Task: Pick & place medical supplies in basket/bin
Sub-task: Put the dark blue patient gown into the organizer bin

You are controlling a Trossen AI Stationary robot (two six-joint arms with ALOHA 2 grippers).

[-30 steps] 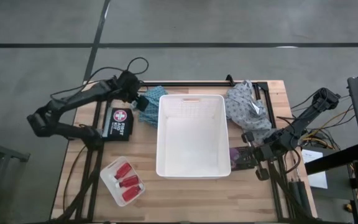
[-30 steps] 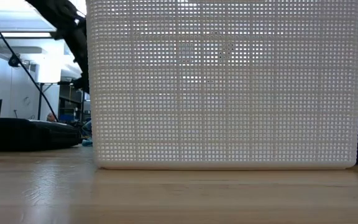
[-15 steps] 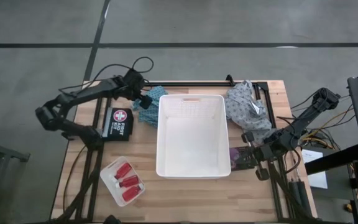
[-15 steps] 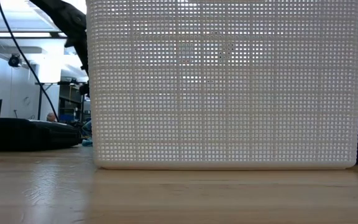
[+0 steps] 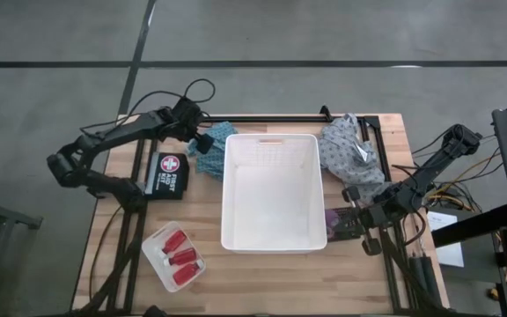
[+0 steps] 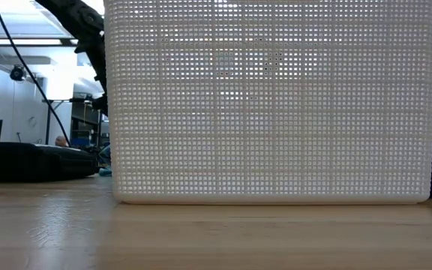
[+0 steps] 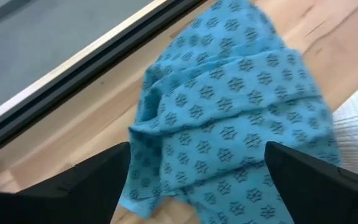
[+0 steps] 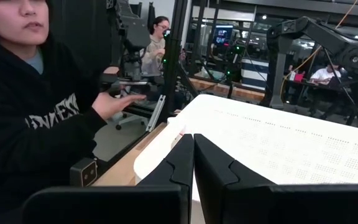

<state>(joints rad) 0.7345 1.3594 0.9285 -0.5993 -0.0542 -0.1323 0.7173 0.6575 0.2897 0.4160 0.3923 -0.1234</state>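
Fabric item: teal patterned cloth [image 7: 229, 118], bunched in loose folds, lying on the bench [image 5: 201, 229] just beside the far left corner of the white basket [image 5: 274, 189].
Left gripper: left gripper [image 5: 202, 143] poised over the teal cloth, fingers spread wide to either side of it in the left wrist view, nothing held.
Handling, judged: soft, light, limp; will sag and trail when lifted; not fragile, unlikely to slip.
Hold point, judged: the raised ridge of folds at the middle of the bunch, so several layers are pinched together; a single edge would let the rest drag on the basket rim.
Right gripper: right gripper [image 8: 193, 180] at the basket's right side, fingers pressed together, empty.
Other supplies: red bottles [image 5: 179, 257] in the small tray [image 5: 158, 261] at the near left; grey cloth [image 5: 350, 151] at the far right.
Basket contents: none visible.
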